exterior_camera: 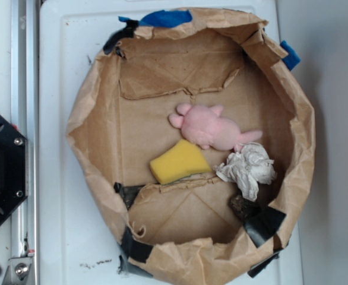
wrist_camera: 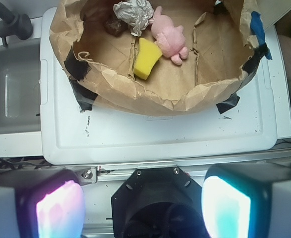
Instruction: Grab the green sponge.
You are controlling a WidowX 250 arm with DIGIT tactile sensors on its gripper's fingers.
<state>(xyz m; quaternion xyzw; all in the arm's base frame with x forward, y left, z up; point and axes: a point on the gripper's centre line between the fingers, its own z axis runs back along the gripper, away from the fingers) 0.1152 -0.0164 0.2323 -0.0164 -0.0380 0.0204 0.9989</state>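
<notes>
The green sponge [exterior_camera: 179, 161] is a mostly yellow foam block lying on the floor of a brown paper bin [exterior_camera: 103, 95], just below the pink plush [exterior_camera: 211, 127]. The wrist view shows the sponge [wrist_camera: 146, 58] far ahead inside the bin. My gripper [wrist_camera: 143, 206] hangs high above the robot's black base, well short of the bin, and does not appear in the exterior view. Its two glowing pads [wrist_camera: 60, 210] stand wide apart with nothing between them, so it is open.
A crumpled white paper wad [exterior_camera: 247, 168] lies right of the sponge, with a dark lump [exterior_camera: 243, 205] below it. The bin's paper walls [wrist_camera: 150, 96] stand up all round, taped black and blue. A sink [wrist_camera: 11, 89] lies left of the white board [wrist_camera: 160, 131].
</notes>
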